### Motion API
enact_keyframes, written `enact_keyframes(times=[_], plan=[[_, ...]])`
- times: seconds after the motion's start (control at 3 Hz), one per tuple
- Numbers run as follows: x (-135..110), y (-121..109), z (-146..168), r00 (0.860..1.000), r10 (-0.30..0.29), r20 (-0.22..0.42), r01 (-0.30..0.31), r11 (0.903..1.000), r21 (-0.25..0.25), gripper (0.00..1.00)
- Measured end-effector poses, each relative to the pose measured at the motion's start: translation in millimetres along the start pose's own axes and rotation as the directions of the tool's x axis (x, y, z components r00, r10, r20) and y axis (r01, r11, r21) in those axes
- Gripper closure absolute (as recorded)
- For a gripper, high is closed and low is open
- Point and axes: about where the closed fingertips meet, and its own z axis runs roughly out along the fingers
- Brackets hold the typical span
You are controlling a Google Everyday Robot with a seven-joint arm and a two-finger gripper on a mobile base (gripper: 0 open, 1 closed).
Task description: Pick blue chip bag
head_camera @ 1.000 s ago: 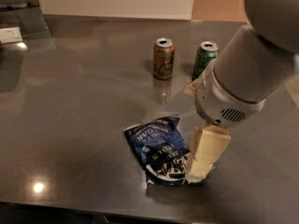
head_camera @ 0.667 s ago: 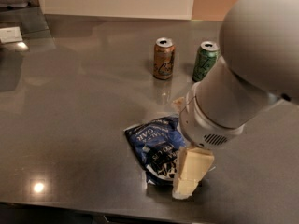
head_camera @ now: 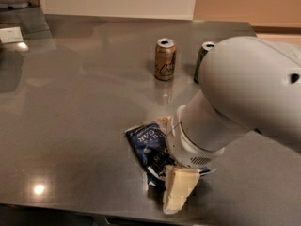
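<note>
The blue chip bag (head_camera: 148,144) lies crumpled on the dark grey table (head_camera: 80,107), near its front edge. It is shiny navy foil with white lettering. My gripper (head_camera: 179,190) hangs at the end of the big white arm (head_camera: 235,102), low over the bag's right and front part. The arm and gripper hide the right half of the bag. I cannot see whether the gripper touches the bag.
A brown soda can (head_camera: 165,59) stands upright at the back middle. A green can (head_camera: 202,60) stands to its right, partly hidden by the arm. A white card (head_camera: 10,35) lies at the far left. The table's front edge runs just below the gripper.
The arm has swung left and toward the camera. The gripper has shifted left along the bag's front right edge and now covers more of the bag. The bag and cans have not moved.
</note>
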Motion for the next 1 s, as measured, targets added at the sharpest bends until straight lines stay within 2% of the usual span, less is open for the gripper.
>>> enact_keyframes(times=[0.33,1.0], plan=[[1.4,-3.6,9.5,1.000,-0.017,0.003,0.017,0.9995,-0.026,0.17],[7.9,-25.5,-3.3,1.000,-0.010,-0.007,0.010,0.9993,-0.038,0.64]])
